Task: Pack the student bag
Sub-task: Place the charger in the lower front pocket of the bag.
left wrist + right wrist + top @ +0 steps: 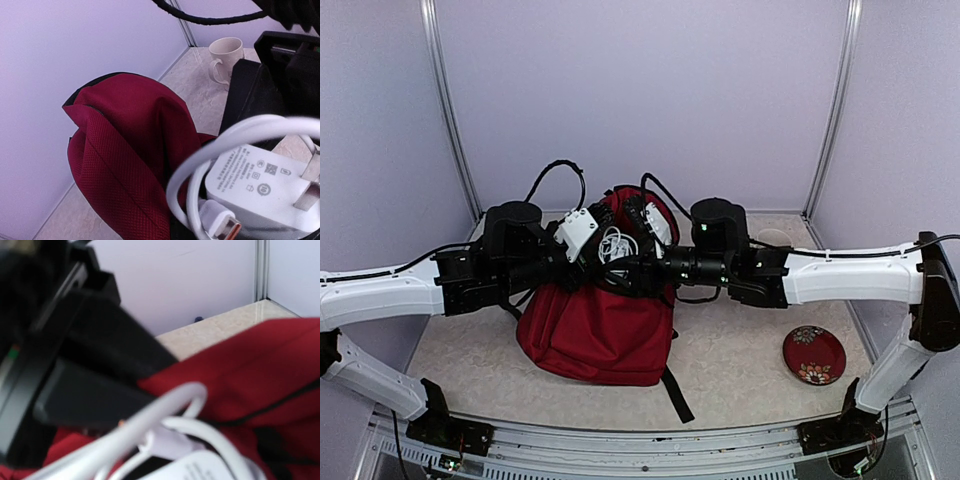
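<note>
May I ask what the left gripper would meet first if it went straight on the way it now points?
Most likely the white charger and its coiled cable, right in front of the left gripper; depth is unclear, so they may already touch.

The student bag (598, 335) is standing upright on the table (740, 375), a little left of the middle. Its dark-red woven fabric is sagging in soft folds over the body. The upper part is bunching into a raised hump, with black edging running along its rim. A black strap (676, 392) is trailing from the bag's lower right corner across the table toward the near edge
</note>
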You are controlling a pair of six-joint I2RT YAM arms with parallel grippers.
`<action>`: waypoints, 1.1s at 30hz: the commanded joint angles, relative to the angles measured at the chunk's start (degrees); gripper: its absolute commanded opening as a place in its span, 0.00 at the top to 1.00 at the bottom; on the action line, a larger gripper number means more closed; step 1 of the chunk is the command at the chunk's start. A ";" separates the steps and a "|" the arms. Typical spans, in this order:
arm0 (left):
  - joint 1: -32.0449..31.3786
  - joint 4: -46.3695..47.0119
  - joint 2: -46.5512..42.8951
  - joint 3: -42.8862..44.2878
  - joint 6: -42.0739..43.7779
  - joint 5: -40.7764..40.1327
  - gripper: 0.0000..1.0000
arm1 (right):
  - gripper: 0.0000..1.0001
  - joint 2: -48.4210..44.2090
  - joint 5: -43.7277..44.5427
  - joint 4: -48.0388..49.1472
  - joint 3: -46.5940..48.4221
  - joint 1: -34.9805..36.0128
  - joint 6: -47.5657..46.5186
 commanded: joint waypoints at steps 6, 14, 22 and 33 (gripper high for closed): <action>-0.38 7.66 -1.34 4.18 -1.37 4.36 1.00 | 0.78 0.15 1.08 -18.76 -3.25 0.50 -4.41; -0.37 7.58 -1.48 4.29 -1.94 5.73 1.00 | 0.40 2.68 1.62 -39.08 7.71 0.19 -6.57; -0.28 7.17 -1.51 4.49 -1.89 5.80 1.00 | 0.05 5.05 2.75 -48.75 25.61 0.02 -4.21; -0.28 7.09 -1.39 4.49 -1.78 5.90 1.00 | 0.43 -1.34 1.61 -50.58 23.96 -2.34 4.19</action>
